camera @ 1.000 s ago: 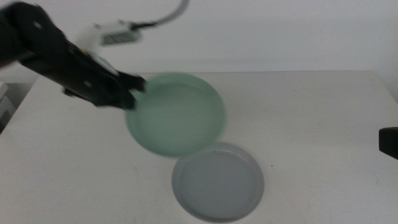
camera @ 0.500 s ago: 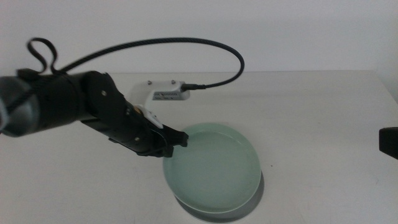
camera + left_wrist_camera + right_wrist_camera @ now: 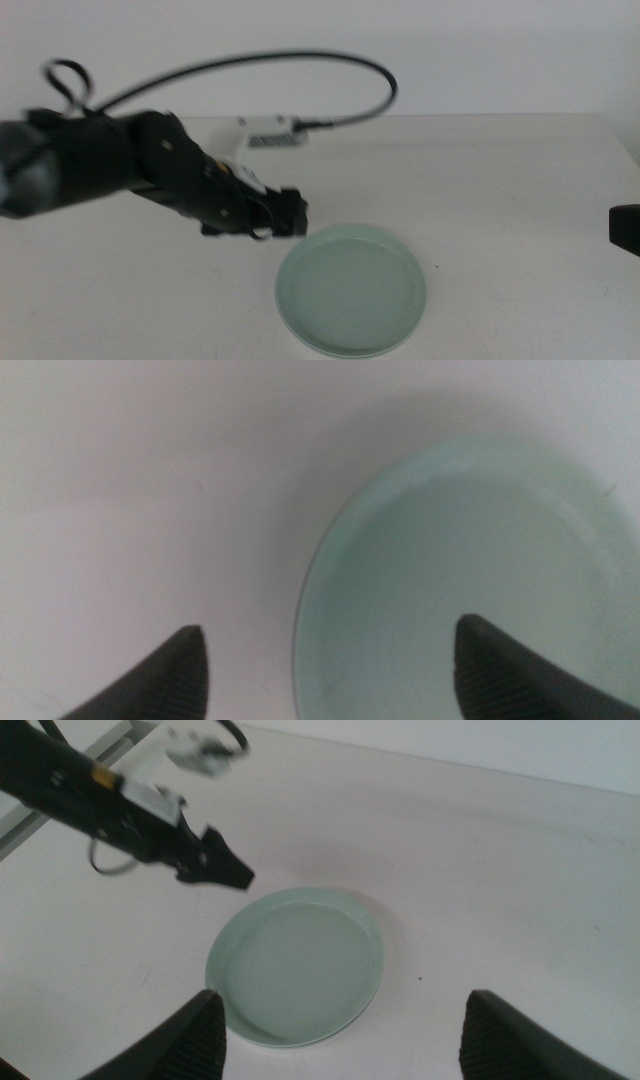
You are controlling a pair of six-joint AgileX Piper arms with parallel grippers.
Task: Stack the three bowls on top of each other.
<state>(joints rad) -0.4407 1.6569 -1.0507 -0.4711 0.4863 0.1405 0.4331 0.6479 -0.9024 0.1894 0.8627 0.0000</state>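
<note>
One mint green bowl (image 3: 351,290) lies stacked on the grey bowl at the front centre, also seen in the right wrist view (image 3: 296,965) and the left wrist view (image 3: 470,560). A second thin rim edge shows just beneath it in the right wrist view; what it rests on is otherwise hidden. My left gripper (image 3: 297,215) hovers open just off the bowl's back-left rim, its jaws (image 3: 330,628) wide apart and holding nothing. My right gripper (image 3: 625,230) waits at the table's right edge, open (image 3: 347,995) and empty.
The left arm's dark body (image 3: 110,175) stretches across the table's left half, with its white wrist camera (image 3: 270,132) and a black cable (image 3: 300,62) looping above. The white table (image 3: 500,180) runs right and back to a pale wall.
The left gripper carried the green bowl from the back down onto the grey bowl at the front, covering it. It then let go.
</note>
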